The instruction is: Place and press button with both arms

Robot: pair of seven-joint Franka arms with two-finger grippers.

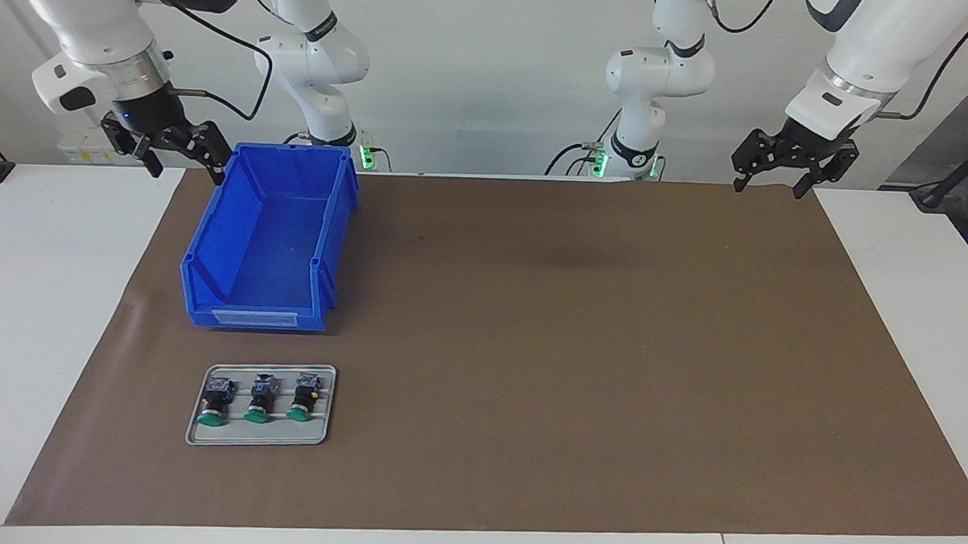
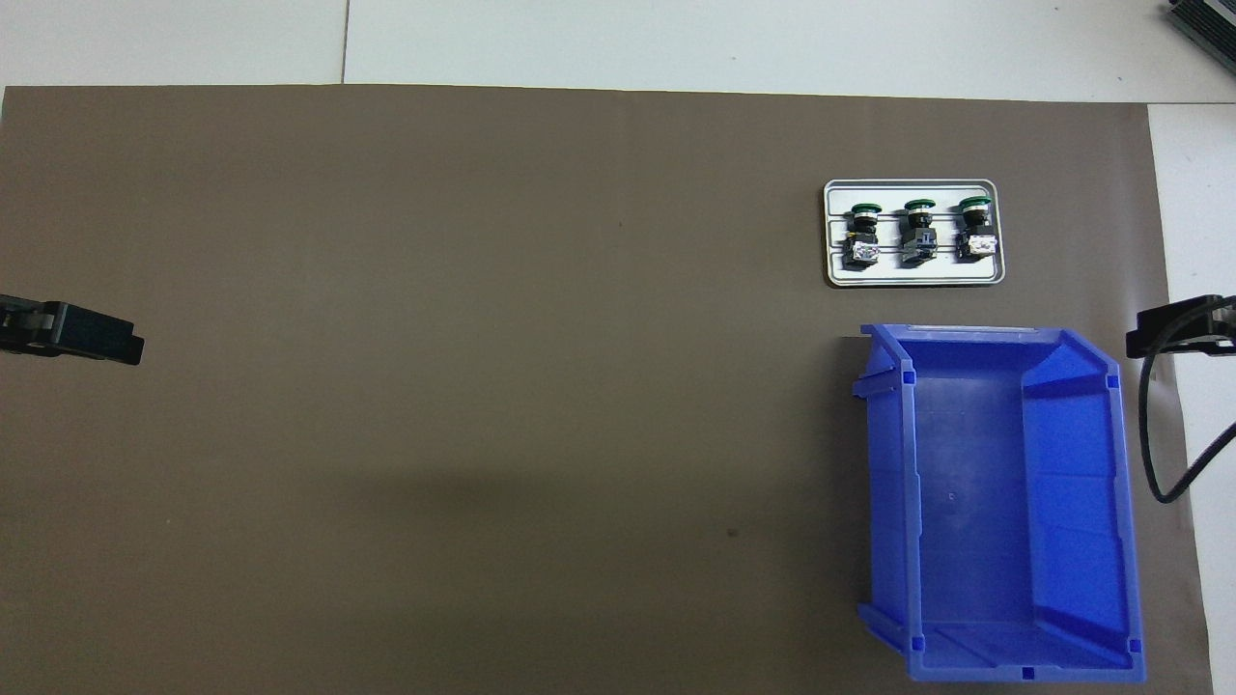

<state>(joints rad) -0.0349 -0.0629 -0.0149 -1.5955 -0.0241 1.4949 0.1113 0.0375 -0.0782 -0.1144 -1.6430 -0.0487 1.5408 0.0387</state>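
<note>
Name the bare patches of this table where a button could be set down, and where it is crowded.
Free: the brown mat from the blue bin and grey tray to the left arm's end. Crowded: the right arm's end, with bin and tray of three buttons.
</note>
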